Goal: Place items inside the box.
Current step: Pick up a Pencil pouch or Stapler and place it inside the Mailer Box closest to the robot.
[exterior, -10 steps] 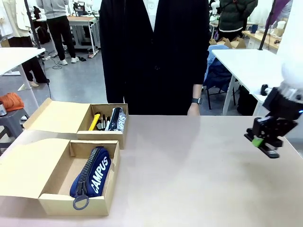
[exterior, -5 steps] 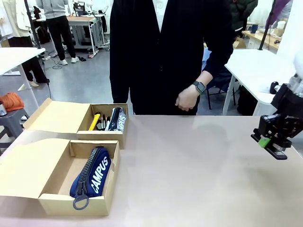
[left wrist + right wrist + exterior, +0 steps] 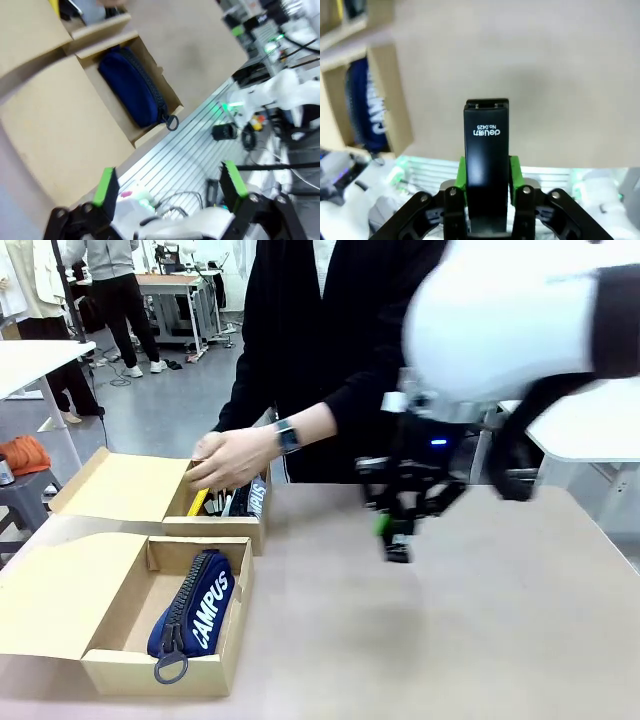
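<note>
My right gripper hangs over the middle of the table, shut on a black stapler. In the right wrist view the stapler, printed "deli No.0425", stands clamped between the green pads. The navy "CAMPUS" pouch lies in the near cardboard box. The far box holds a yellow utility knife, pens and a dark pouch with white print; a person's hand reaches over it. My left gripper is open, held back high off the table's near edge, looking down on the navy pouch.
Both boxes sit at the table's left with their lids folded open to the left. The person stands at the far edge, leaning toward the boxes. The right arm's white body blocks the upper right of the front view. Bare tabletop spreads to the right.
My right arm has swung from the table's right edge to its middle, still holding the stapler. The person's hand has moved from their front to over the far box.
</note>
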`<state>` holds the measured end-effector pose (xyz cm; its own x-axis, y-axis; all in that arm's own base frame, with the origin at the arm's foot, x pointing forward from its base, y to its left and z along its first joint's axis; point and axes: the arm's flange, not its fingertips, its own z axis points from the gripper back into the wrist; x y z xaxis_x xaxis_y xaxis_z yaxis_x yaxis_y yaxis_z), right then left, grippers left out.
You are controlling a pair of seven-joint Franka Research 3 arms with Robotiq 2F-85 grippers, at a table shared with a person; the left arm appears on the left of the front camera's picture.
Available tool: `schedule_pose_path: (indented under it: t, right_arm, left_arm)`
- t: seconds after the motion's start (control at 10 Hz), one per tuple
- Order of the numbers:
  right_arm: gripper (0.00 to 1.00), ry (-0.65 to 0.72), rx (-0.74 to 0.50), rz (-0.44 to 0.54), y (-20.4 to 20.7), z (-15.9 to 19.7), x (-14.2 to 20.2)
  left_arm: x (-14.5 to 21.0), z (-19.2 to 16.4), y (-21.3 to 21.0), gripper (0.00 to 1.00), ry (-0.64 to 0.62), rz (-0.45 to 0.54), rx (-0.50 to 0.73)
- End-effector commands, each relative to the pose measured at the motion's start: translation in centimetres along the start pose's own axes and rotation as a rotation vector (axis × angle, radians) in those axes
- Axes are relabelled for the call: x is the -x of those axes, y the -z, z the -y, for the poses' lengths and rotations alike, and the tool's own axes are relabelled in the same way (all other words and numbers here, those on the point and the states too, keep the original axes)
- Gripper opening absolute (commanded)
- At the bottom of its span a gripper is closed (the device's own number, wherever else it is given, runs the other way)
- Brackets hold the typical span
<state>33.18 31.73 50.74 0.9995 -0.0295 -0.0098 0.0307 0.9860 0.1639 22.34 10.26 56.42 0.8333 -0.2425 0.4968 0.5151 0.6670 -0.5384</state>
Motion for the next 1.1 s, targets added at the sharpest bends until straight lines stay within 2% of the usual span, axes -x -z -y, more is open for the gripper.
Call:
schedule_pose_path:
  t: [0.0,0.1,0.2,0.3,0.4,0.5,0.6,0.7,1.0]
  right_arm:
    - [0.37,0.003,0.019,-0.043,0.4,0.8,-3.6]
    - [0.37,0.017,-0.053,-0.084,-0.2,2.6,-3.6]
    - [0.37,0.091,-0.134,-0.092,-1.7,7.6,-3.8]
    - [0.37,0.205,-0.200,-0.060,-3.2,12.8,-3.4]
    - [0.37,0.231,-0.227,-0.044,-4.0,16.6,-2.2]
    - [0.37,0.238,-0.257,-0.033,-4.3,18.8,-1.1]
    - [0.37,0.186,-0.314,-0.035,-4.2,19.5,-0.5]
    - [0.37,0.236,-0.221,-0.055,-4.2,17.4,-3.5]
    - [0.37,0.236,-0.221,-0.055,-4.2,17.4,-3.5]
  left_arm:
    - [0.1,0.1,0.1,1.00,0.005,0.015,0.005]
    - [0.1,0.1,0.1,1.00,0.005,0.015,0.005]
    - [0.1,0.1,0.1,1.00,0.005,0.015,0.005]
    - [0.1,0.1,0.1,1.00,0.005,0.015,0.005]
    - [0.1,0.1,0.1,1.00,0.005,0.015,0.005]
    - [0.1,0.1,0.1,1.00,0.005,0.015,0.005]
    - [0.1,0.1,0.1,1.00,0.005,0.015,0.005]
    - [0.1,0.1,0.1,1.00,0.005,0.015,0.005]
    - [0.1,0.1,0.1,1.00,0.005,0.015,0.005]
